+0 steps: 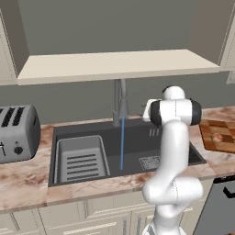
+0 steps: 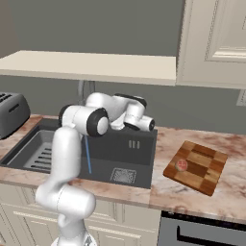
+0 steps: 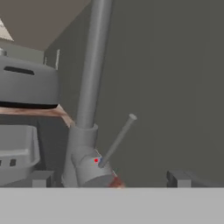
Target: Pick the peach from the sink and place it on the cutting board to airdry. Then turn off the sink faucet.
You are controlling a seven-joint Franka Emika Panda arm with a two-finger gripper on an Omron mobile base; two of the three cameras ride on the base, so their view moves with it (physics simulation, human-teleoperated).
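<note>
**Half done: peach on board, water running**

One job finished, one to go. Peach [image 2: 181, 165] sitting on board [image 2: 195, 166], toward its 9 o'clock end in the right base view, well clear of sink [image 1: 133, 137]. Visible in the left base view too, at 3 o'clock of the frame. Looks settled, nothing touching it.

Blue stream pouring from faucet [image 1: 120, 101] straight down into the basin, landing just at 9 o'clock of the drain grate [image 1: 149, 162]. So shut-off not yet done, by the look of it.

Gripper [image 3: 109, 183] up at the faucet base now. Hand view: stem [image 3: 91, 65] rising to 12 o'clock, thin lever [image 3: 117, 141] slanting up toward 1 o'clock from the round body. Fingertips [image 3: 41, 178] spread wide, one at 7 o'clock, the other at 5 o'clock, nothing pinched between them. Lever sits roughly between and ahead of the tips; contact or not, cannot tell.

Room for the move: tight at the back. Wall close behind the faucet, shelf [image 1: 119, 64] overhanging at 12 o'clock. Open air over the basin at 6 o'clock. Tray insert [image 1: 81, 160] at 9 o'clock, toaster [image 1: 17, 133] beyond it, both well apart from the hand. Probably a short sideways nudge on the lever needed, watching the stem beside it.
</note>
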